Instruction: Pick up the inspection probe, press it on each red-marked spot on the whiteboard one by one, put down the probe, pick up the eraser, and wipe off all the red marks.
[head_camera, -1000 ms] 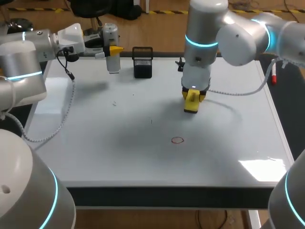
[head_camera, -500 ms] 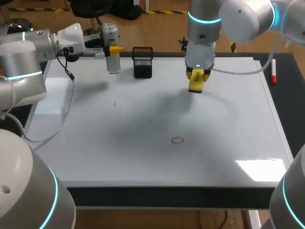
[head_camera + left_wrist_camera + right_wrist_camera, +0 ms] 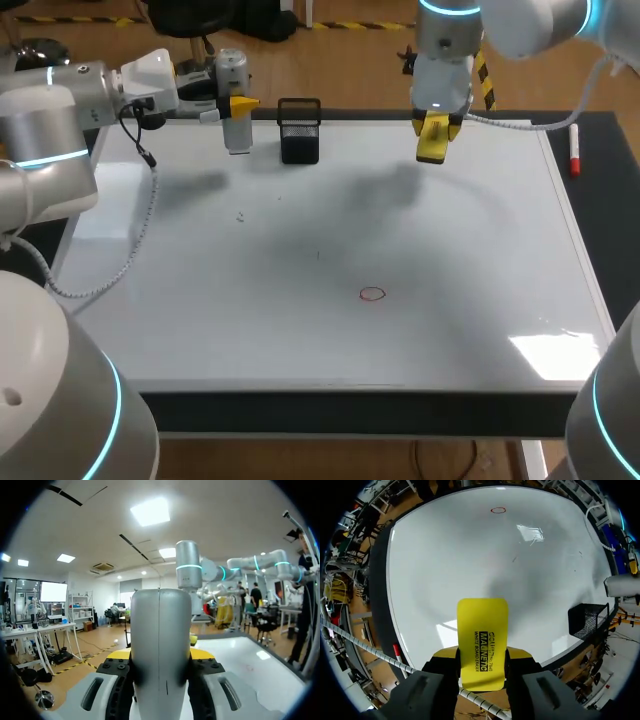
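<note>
The grey cylindrical probe (image 3: 233, 118) stands upright over the whiteboard's (image 3: 200, 300) back left corner, with my left gripper (image 3: 236, 103) shut on it. In the left wrist view the probe (image 3: 160, 645) fills the gap between the left gripper's (image 3: 160, 656) yellow tips. My right gripper (image 3: 433, 125) is shut on the yellow eraser (image 3: 431, 140), held in the air above the board's back edge. The right wrist view shows the eraser (image 3: 482, 640) clamped in that gripper (image 3: 482, 656). One small red ring mark (image 3: 372, 294) lies on the board's front middle, far ahead of the eraser as the red mark (image 3: 498, 510).
A black mesh holder (image 3: 299, 130) stands at the back edge between the two grippers, also seen as the holder (image 3: 587, 620) beside the eraser. A red marker (image 3: 574, 150) lies off the board's right edge. A cable hangs from my left arm over the left side.
My right arm has carried the eraser up and away from the board's middle to the back edge. The left arm and the probe have not moved.
</note>
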